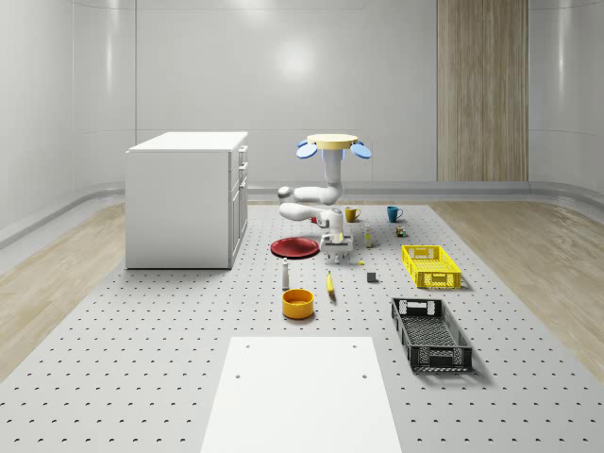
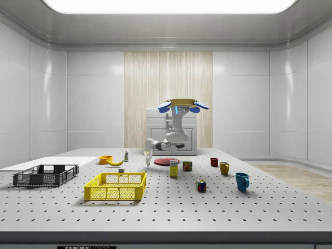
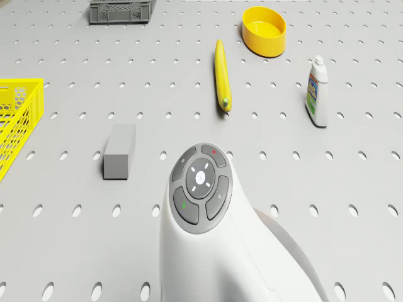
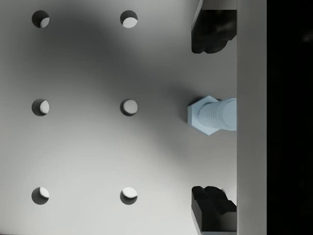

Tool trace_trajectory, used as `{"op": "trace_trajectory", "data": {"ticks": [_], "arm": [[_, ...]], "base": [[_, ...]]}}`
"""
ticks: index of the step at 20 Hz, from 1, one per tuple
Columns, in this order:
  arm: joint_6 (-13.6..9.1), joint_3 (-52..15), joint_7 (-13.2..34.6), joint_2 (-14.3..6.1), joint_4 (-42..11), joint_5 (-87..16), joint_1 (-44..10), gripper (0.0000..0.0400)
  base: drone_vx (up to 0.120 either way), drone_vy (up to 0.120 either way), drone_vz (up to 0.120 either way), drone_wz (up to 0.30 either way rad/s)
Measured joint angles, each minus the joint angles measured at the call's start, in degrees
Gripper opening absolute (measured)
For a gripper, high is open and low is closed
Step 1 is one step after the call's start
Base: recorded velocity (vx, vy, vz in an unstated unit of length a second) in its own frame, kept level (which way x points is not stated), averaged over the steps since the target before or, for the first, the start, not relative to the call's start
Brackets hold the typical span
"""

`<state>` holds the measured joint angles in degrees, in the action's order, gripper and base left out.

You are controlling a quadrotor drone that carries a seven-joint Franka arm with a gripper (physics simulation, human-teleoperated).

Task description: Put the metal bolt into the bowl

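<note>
Wrist view is showing the gripper (image 4: pixel 213 117) spread wide, one dark fingertip (image 4: pixel 211 32) to either side of the single pale blue metal bolt (image 4: pixel 212 115). The bolt is standing on its hex head on the perforated table (image 4: pixel 98 147), between the fingertips and touching neither.

In the whole-scene view the gripper (image 1: pixel 340 253) is hanging just above the table, just beside the red plate (image 1: pixel 295 247), while the drone (image 1: pixel 334 143) is hovering well above it with the arm (image 1: pixel 321 195) folding down from its body.

The one orange bowl (image 1: pixel 297 303) is sitting nearer the camera than the plate, well apart from the gripper. Between them one white bottle (image 1: pixel 285 275) is standing upright and one banana (image 1: pixel 330 284) is lying flat, with one small grey block (image 1: pixel 372 277) near the banana. The drone view is showing the same bowl (image 3: pixel 264 30), banana (image 3: pixel 222 75), bottle (image 3: pixel 317 92) and block (image 3: pixel 119 151) beyond the arm's wrist.

Two crates are resting to the whole-scene view's right of the plate: one yellow (image 1: pixel 431 266), one black (image 1: pixel 430 334). Behind the plate, toward the far wall, two mugs are standing, one yellow (image 1: pixel 351 214) and one blue (image 1: pixel 394 214). A white cabinet (image 1: pixel 187 199) is standing to the plate's left.
</note>
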<state>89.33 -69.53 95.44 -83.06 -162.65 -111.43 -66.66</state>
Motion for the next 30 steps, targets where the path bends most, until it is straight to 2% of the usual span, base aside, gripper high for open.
{"op": "trace_trajectory", "data": {"ticks": [5,6,8,10,13,21,30], "arm": [[0.46,0.39,0.14,0.22,1.50,-0.44,-1.49,0.0400],[0.52,0.42,0.16,0.22,1.66,-0.48,-1.66,0.0334],[0.64,0.47,0.20,0.21,1.90,-0.51,-1.91,0.0242],[0.75,0.49,0.23,0.17,2.06,-0.52,-2.09,0.0186],[0.88,0.50,0.28,0.08,2.20,-0.51,-2.26,0.0141],[0.13,-1.57,0.97,-0.14,1.67,1.29,-2.27,0.0138],[-0.58,-4.39,1.19,-0.56,1.01,4.04,-2.26,0.0138]], "base": [[0.000,0.000,0.000,0.000],[0.000,0.000,0.000,0.000],[0.000,0.000,0.000,0.000],[0.000,0.000,0.000,0.000],[0.000,0.000,0.000,0.000],[0.000,0.000,0.015,0.000],[0.120,-0.111,0.120,0.000]]}}
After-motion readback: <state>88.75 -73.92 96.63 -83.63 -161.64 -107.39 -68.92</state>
